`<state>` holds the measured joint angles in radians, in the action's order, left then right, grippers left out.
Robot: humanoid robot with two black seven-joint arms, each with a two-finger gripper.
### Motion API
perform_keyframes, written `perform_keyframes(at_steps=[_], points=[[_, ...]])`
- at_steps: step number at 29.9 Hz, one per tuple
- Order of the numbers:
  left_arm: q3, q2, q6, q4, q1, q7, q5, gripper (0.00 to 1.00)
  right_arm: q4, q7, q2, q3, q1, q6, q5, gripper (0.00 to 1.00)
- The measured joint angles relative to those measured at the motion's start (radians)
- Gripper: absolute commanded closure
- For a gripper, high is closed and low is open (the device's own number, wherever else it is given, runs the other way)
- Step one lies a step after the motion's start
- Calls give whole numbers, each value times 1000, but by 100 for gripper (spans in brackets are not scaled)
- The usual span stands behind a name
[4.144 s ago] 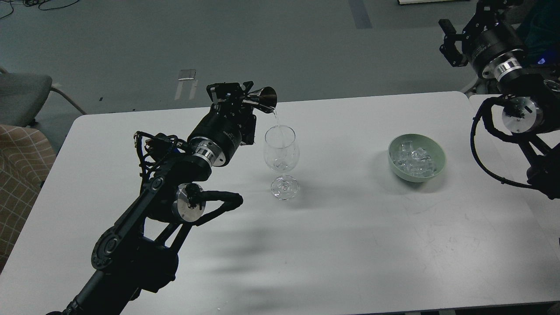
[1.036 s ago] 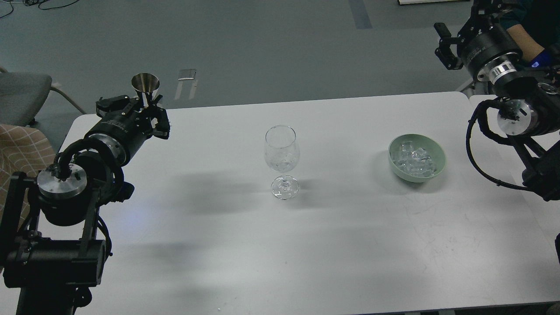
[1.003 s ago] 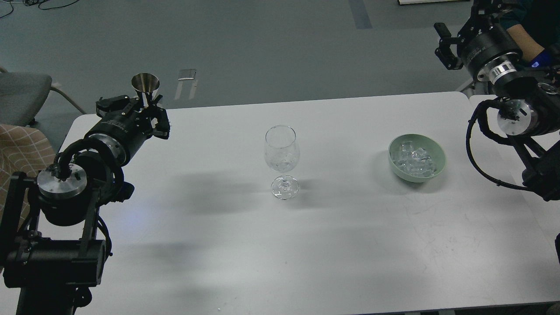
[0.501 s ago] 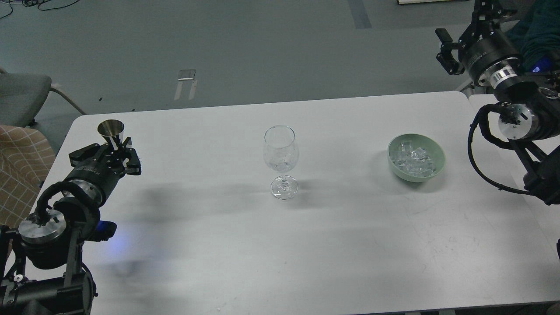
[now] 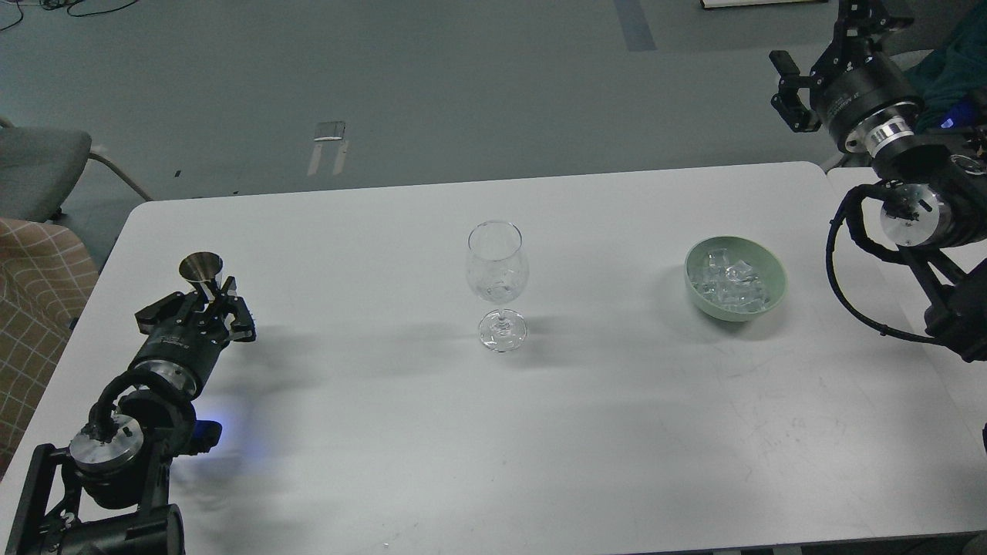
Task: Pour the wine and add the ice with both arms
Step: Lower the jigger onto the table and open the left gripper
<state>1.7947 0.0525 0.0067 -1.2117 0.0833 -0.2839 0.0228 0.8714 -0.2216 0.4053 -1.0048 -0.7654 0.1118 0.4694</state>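
Observation:
A clear wine glass [image 5: 497, 266] stands upright at the middle of the white table [image 5: 586, 432], with a little clear wine [image 5: 497, 291] at the bottom of its bowl. A pale green bowl [image 5: 735, 278] holding a heap of clear ice cubes [image 5: 729, 282] sits to the right. My left gripper [image 5: 207, 299] is at the table's left side, shut on a small steel jigger [image 5: 202, 272], held upright low over the table. My right gripper [image 5: 794, 85] is raised beyond the table's far right corner; its fingers look spread and empty.
A grey chair [image 5: 38, 166] and a checked orange cushion [image 5: 35, 285] stand left of the table. A second white surface [image 5: 956, 308] adjoins at the right, under my right arm. Grey floor lies beyond the far edge.
My left arm poured from the jigger into the glass, then drew back left and down with the jigger turned upright. My right arm shifted only slightly.

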Motion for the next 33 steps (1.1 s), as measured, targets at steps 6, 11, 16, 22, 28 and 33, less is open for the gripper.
perform_keyframes(at_steps=[6,11,16,22,28,33], points=[[-1,1,-43,54,19,5,-7,77,-1,0,-5,0,0,-2,4,0],[-7,1,-44,111,43,23,-7,68,-1,0,-5,0,0,-6,5,0],[-9,7,-36,136,62,32,-7,64,0,0,-5,0,0,-6,6,0],[-11,10,-34,138,68,32,-5,61,0,-1,-5,0,0,-6,6,0],[-13,13,-31,138,68,32,-1,59,0,-1,-5,0,1,-6,5,0],[-14,15,-23,138,74,30,5,45,0,-1,-5,0,1,-6,5,0]])
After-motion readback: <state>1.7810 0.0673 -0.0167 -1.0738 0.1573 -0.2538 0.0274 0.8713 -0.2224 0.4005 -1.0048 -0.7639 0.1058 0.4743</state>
